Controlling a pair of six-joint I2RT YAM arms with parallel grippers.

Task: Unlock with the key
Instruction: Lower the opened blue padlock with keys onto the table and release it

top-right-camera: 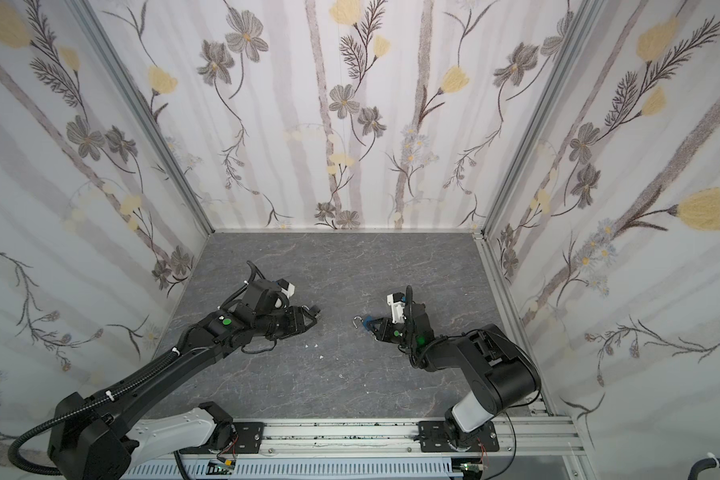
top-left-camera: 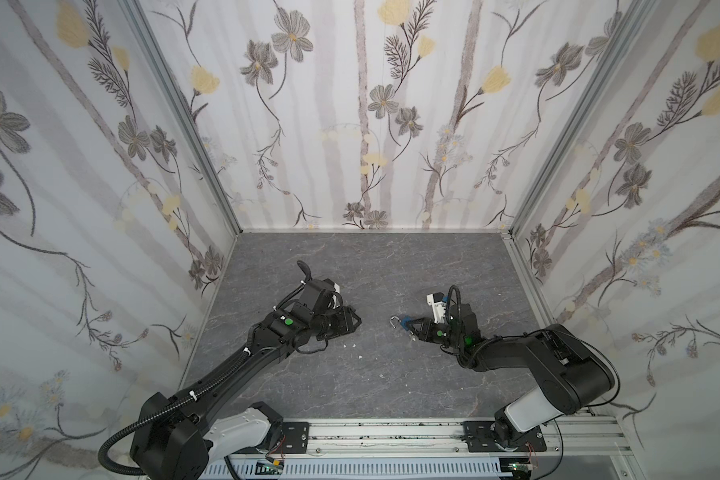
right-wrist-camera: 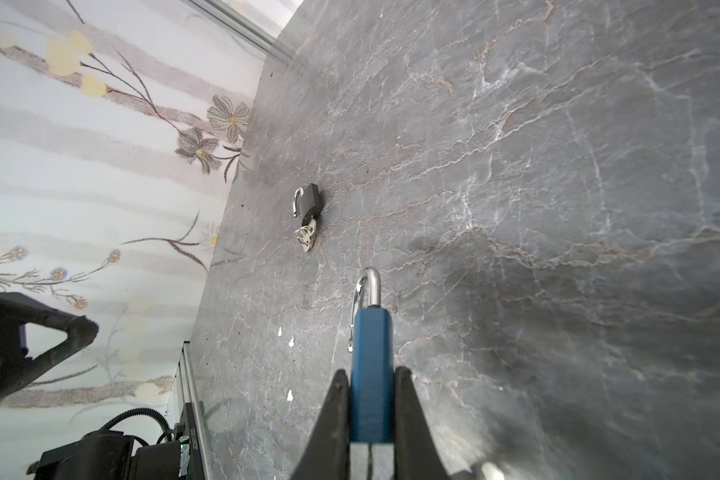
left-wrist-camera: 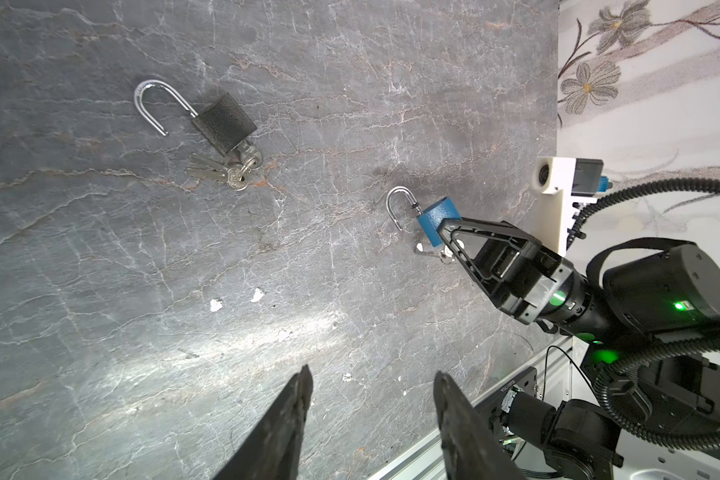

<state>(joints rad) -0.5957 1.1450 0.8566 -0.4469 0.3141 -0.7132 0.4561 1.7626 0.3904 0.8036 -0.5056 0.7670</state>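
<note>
Right jaws tight on blue padlock (right-wrist-camera: 371, 374) — left jaws apart, well clear.

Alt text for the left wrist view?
A blue metal padlock, sprung open, is clamped in the right gripper. A black padlock, also open, lies on the grey marbled table with a bunch of silver keys at its base. The left gripper is open, empty.

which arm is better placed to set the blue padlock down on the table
Right. The right tool is shut on the blue padlock, whose shackle is open. The left tool is open, empty and apart from it.
</note>
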